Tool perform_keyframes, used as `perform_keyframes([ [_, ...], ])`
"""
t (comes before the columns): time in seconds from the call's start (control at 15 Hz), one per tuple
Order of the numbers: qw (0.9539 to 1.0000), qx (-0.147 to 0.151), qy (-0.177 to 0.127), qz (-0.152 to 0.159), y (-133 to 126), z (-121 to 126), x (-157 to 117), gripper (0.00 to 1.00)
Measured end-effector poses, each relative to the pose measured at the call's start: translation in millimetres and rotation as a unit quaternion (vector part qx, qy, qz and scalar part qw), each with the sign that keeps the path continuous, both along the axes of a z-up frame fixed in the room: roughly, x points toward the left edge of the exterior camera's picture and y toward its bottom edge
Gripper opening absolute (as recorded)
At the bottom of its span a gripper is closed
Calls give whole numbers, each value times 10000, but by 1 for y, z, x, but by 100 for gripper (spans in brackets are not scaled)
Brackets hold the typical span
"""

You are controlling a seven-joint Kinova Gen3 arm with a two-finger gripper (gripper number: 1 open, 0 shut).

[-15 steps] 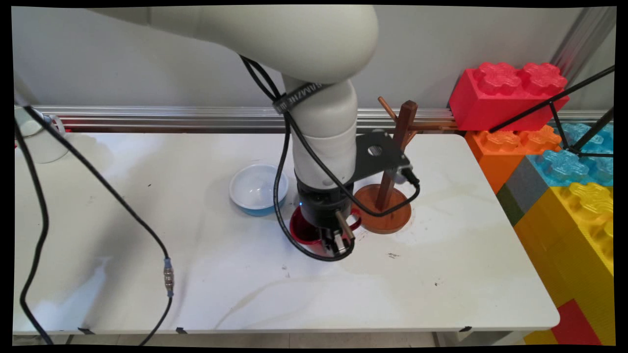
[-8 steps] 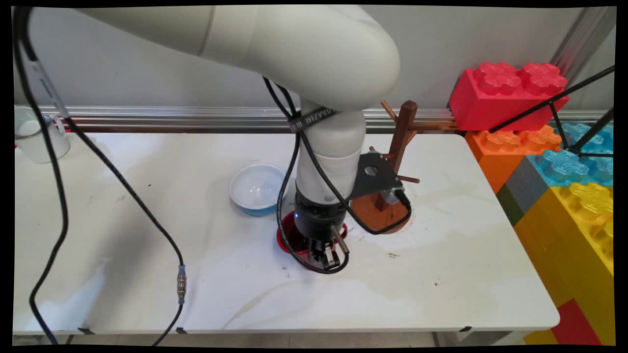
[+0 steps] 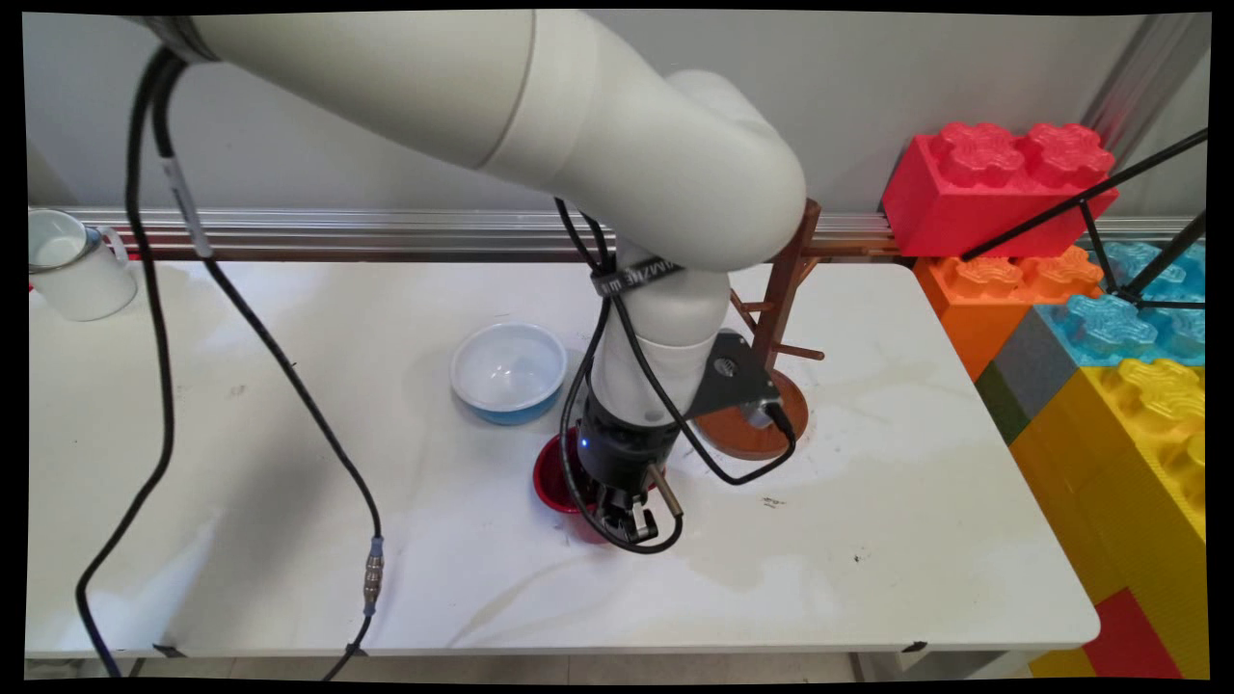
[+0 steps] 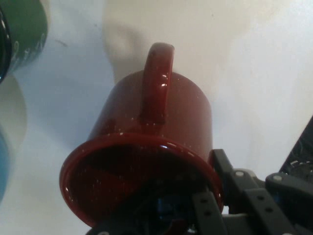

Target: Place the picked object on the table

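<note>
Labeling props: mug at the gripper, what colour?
Dark red with fine white speckles; the mug shows best in the hand view.

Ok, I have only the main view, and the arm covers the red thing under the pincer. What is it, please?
Observer: A red mug; the hand view shows its handle on the side turned to that camera.
Operator: Does the pincer hold it?
Observer: Yes, the pincer is closed on its rim.
Operator: Is anything else near that I miss?
Observer: A dark green thing in the hand view's upper left corner; I cannot tell what it is.
</note>
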State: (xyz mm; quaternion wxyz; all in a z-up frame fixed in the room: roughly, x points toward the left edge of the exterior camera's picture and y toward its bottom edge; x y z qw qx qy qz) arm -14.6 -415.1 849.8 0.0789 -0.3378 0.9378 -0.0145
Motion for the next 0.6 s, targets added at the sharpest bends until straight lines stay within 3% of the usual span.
perform_keyframes([
  [0.6,9998,105,-142,80,-5,-22,-6,0],
])
